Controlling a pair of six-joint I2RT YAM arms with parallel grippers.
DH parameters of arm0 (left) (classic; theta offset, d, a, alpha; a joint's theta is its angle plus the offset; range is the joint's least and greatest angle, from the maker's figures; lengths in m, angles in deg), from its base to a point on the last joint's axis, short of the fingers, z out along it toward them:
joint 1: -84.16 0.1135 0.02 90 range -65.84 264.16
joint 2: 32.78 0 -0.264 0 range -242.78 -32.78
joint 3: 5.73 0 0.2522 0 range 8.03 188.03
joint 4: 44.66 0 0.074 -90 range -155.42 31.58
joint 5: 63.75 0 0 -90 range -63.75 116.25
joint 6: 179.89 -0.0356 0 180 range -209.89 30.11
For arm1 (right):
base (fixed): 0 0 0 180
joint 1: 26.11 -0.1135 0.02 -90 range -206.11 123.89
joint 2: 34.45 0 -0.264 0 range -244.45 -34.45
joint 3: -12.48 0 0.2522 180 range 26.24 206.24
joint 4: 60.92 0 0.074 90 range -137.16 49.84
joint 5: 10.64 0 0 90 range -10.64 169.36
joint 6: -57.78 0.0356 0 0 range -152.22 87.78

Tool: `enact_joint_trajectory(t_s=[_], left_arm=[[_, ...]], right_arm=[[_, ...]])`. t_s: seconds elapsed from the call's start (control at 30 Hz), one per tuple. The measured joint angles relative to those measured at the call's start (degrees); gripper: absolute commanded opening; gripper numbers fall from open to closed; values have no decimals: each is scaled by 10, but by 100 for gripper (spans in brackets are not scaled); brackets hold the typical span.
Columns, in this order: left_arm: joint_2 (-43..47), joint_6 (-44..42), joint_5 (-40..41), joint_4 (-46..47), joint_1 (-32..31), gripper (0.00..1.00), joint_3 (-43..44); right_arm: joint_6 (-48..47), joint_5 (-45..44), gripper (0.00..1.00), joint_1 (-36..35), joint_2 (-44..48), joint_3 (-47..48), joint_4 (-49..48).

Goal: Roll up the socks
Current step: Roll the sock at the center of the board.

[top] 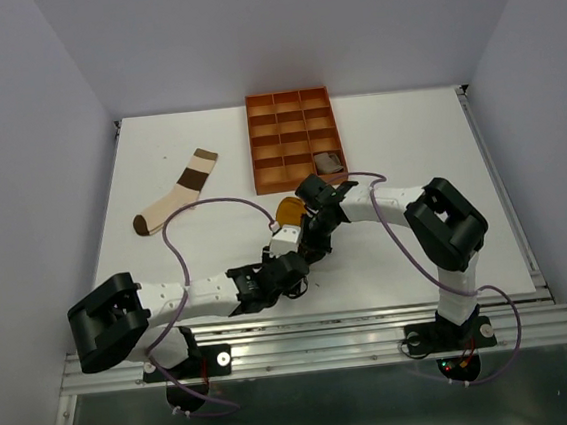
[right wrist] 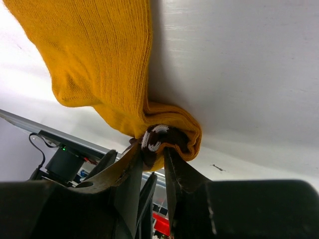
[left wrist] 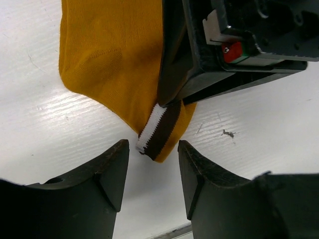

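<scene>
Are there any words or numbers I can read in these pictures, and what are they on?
None can be read.
The mustard sock, the colour-blocked sock and the orange tray carry no writing.
The red and green part on the right gripper shows no legible mark.

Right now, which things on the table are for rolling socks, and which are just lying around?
For the job: mustard sock, pinched by the right gripper; striped cuff poking out of it; brown-cream-white sock, lying flat.
Just lying about: orange tray; greyish bundle in one of its compartments, too small to tell what.
</scene>
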Motion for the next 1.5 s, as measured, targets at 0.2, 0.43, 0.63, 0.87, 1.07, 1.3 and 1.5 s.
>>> enact_joint_trajectory(t_s=[0.2,0.43,0.63,0.87,1.07,1.3,1.5], left_arm=[[-32,-24,-22,8,12,43,7],[-48,-48,-42,16,24,0,22],[-44,-59,-100,52,65,0,12],[-57,-59,-168,89,115,0,7],[-89,-57,-225,104,139,0,28],[-94,-30,-297,102,176,0,30],[-92,1,-360,81,200,0,31]], right_arm=[[-5,2,29,3,0,0,0],[-10,3,30,4,-1,0,0],[-23,-35,45,3,20,0,-3],[-43,-136,56,31,97,-2,-3],[-65,-196,67,96,158,-22,-11],[-190,-314,100,123,245,-29,-82],[-427,-287,100,123,328,-32,-282]])
